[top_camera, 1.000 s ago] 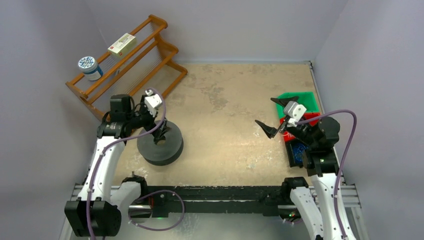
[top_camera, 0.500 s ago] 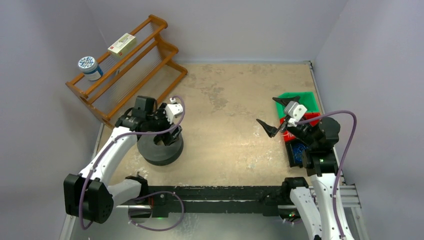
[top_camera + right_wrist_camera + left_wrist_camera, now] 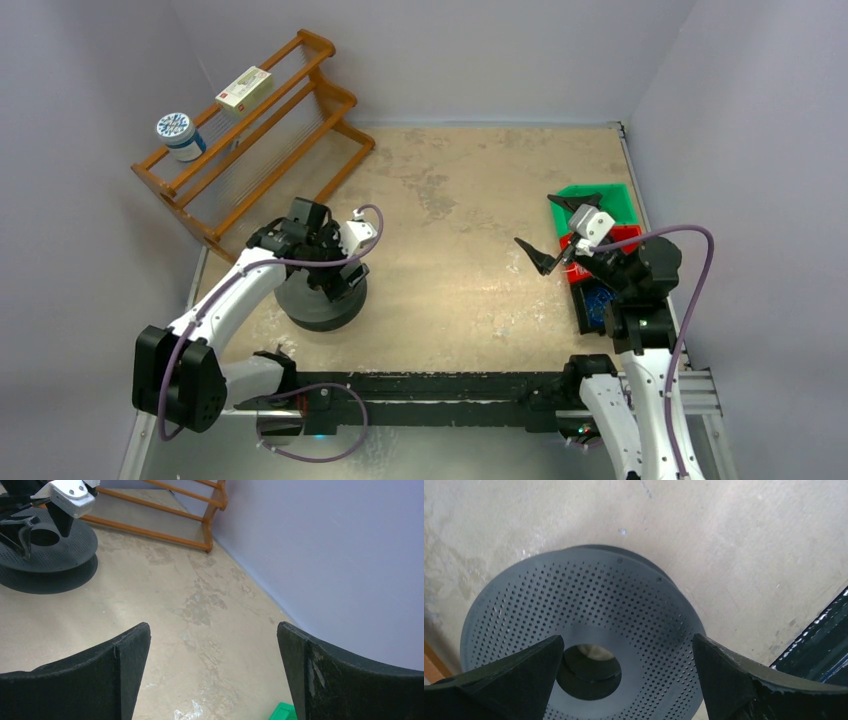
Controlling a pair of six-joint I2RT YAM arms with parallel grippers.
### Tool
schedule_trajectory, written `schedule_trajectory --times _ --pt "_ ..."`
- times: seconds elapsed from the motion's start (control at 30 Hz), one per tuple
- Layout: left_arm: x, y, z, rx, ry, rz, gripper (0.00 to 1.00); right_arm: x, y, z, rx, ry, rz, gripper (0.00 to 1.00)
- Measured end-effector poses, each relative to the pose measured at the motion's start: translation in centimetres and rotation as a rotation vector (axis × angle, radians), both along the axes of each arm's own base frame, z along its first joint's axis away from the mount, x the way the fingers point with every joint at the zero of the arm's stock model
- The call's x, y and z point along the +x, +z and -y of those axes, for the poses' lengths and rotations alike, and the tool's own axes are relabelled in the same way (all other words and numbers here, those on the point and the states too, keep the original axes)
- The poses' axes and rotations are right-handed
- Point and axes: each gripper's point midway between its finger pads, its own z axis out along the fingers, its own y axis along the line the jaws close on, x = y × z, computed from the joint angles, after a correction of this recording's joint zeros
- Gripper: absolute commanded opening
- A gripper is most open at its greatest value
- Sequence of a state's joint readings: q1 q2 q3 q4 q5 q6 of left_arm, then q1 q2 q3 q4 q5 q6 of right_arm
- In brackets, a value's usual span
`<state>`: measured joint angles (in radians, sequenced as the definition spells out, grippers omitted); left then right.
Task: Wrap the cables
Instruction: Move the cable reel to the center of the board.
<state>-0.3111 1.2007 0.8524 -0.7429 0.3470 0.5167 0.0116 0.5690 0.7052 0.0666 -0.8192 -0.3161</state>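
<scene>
Top view: the cables (image 3: 275, 160) show only as a blue tangle in the black tray at the table's (image 3: 470, 190) right side. They lie between its sides. They are bunched together. Too tangled to count strands or find their ends. The wrist views do not resolve them.

A box (image 3: 245, 88) and a jar with a blue patterned lid (image 3: 176, 134) sit on the rack's upper rails.

Left gripper (image 3: 335, 278) hangs over a dark spool (image 3: 318, 305) lying flat at the near left, well apart from the rack. Jaws spread wide, nothing between them. Whether the tips touch the spool, cannot tell.

Left wrist view adds what the top view lacks. The spool's upper flange is perforated with small holes, and it has a round centre hole. The two fingers flank that hole. No thread is discernible on the flange.

Right gripper (image 3: 555, 230) is raised over the table's right side, jaws wide, empty. It sits just beside a green bin (image 3: 610, 200) and a red bin (image 3: 628, 236), with the blue cables in the tray nearer the base.

Right wrist view looks across bare table to the spool, the left gripper's white camera housing, the rack's lower rails and the purple wall. A green corner shows at its bottom edge.
</scene>
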Motion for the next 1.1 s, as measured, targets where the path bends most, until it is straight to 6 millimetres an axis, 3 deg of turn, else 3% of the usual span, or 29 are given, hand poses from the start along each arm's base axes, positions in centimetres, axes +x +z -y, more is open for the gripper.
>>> schedule_trajectory --times 0.23,0.4,0.73,1.1 --pt "-1.0 -0.1 -2.0 0.098 0.047 -0.048 0.99 0.1 -0.4 0.1 -0.003 -0.003 -0.006 0.99" --pt "-1.6 0.5 -2.0 0.112 0.038 -0.098 0.99 0.2 -0.4 0.1 -0.005 -0.005 -0.005 0.99" --pt "-3.8 -1.4 -2.0 0.143 0.009 -0.312 0.99 0.2 -0.4 0.1 -0.005 -0.005 -0.005 0.99" --pt "-2.6 -1.6 -0.6 0.111 -0.02 -0.381 0.99 0.6 -0.5 0.5 -0.013 -0.031 0.003 0.99"
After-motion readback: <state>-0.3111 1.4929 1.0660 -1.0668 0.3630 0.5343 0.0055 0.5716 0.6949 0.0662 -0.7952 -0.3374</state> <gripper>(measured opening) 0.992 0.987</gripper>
